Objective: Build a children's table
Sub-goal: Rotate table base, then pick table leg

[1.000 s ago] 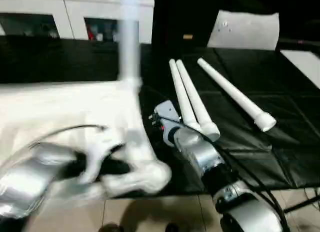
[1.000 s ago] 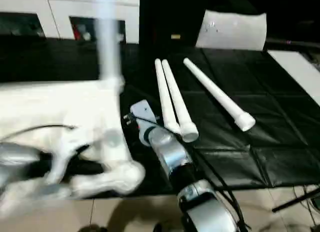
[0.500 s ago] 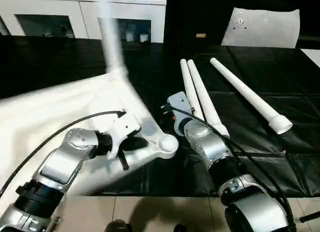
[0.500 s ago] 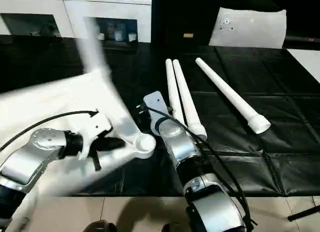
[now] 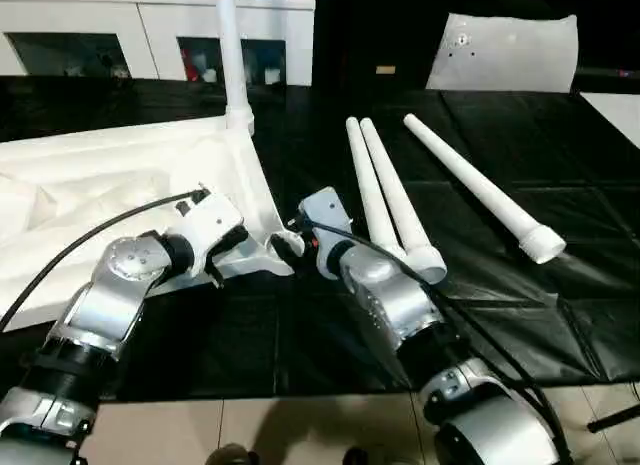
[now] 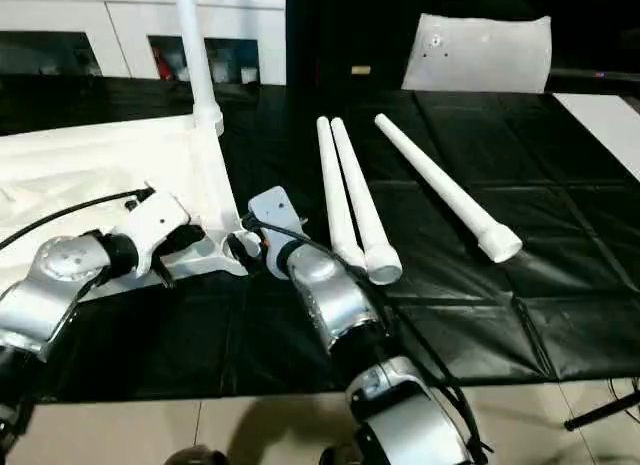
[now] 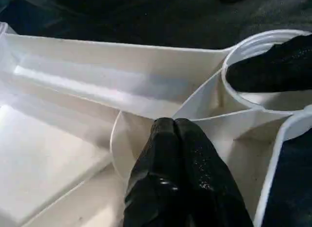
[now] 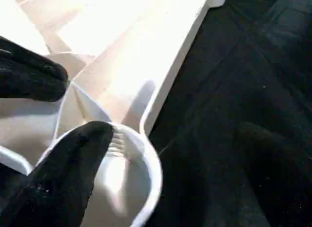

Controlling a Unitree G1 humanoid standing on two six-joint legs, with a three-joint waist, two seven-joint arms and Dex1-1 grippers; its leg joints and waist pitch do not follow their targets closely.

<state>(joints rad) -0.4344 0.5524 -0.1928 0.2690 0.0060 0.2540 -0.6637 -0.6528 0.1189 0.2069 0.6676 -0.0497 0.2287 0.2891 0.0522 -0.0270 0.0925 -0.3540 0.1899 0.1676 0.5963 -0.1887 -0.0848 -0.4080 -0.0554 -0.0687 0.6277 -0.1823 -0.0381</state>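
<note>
The white tabletop point(image 5: 90, 200) lies upside down on the black mat, ribs up. One white leg point(image 5: 228, 45) stands upright in its far corner socket. The near corner socket point(image 7: 273, 102) is open. My left gripper point(image 7: 174, 123) is shut on a rib of the tabletop just beside that socket. My right gripper point(image 5: 288, 243) reaches into the same socket from the other side. Two loose legs point(image 5: 385, 195) lie side by side to the right, and a third leg point(image 5: 480, 190) lies farther right.
A flat white sheet with a small hole point(image 5: 500, 53) leans at the back right. A white cabinet with glass doors point(image 5: 150, 35) stands behind the mat. The mat's front edge meets the tiled floor point(image 5: 300, 425) close to me.
The tabletop, tilted up and swinging before, now lies flat on the mat with its near corner farther back. My left gripper stayed on it; the right stayed nearly in place, and the socket came to it.
</note>
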